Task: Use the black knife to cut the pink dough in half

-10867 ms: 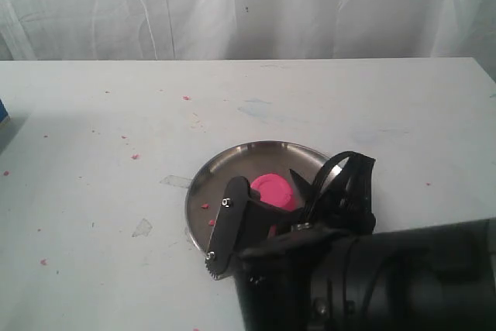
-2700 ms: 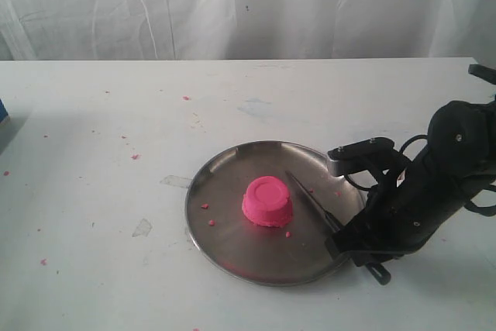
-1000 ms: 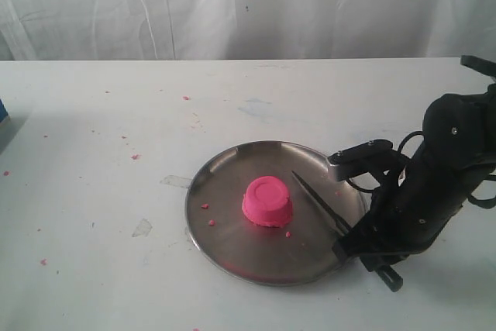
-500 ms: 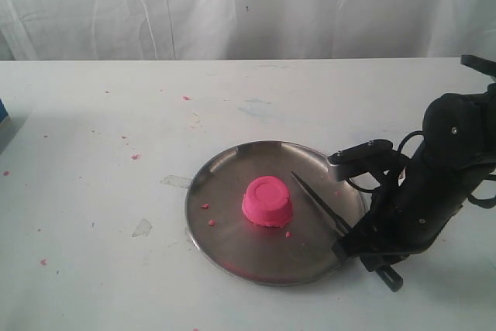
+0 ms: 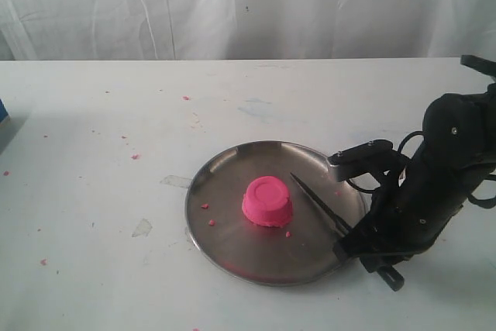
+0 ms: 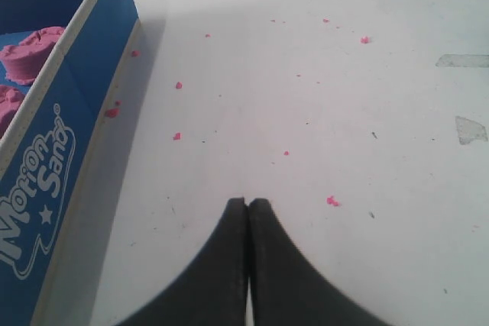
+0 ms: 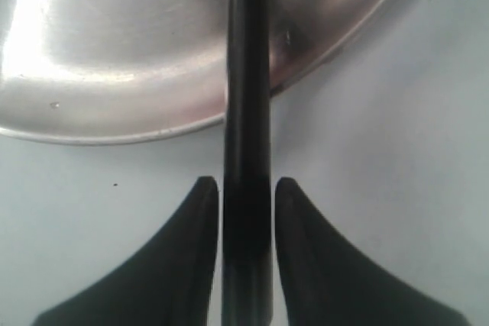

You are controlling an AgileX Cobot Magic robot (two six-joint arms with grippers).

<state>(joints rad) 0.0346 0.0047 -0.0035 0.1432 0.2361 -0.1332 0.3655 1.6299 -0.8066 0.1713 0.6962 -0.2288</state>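
The pink dough (image 5: 268, 201) is one whole flat-topped dome near the middle of the steel plate (image 5: 232, 253). The black knife (image 5: 318, 203) slants over the plate's right side, with its tip pointing toward the dough and a small gap between them. My right gripper (image 5: 353, 242) is at the plate's right rim, open a little around the knife's handle. In the right wrist view the handle (image 7: 246, 112) runs between the two fingers, gripper (image 7: 246, 185), over the plate rim (image 7: 114, 74). My left gripper (image 6: 248, 202) is shut on nothing, low over the table, and does not show in the exterior view.
A blue box (image 6: 69, 112) holding pink lumps (image 6: 30, 51) stands beside the left gripper. Tiny pink crumbs (image 5: 135, 156) are scattered over the white table and on the plate. A white curtain hangs behind the table's far edge.
Over the last second the right arm and knife have barely moved. Some seconds earlier the arm covered the plate's near side; it now sits at the right rim around the knife.
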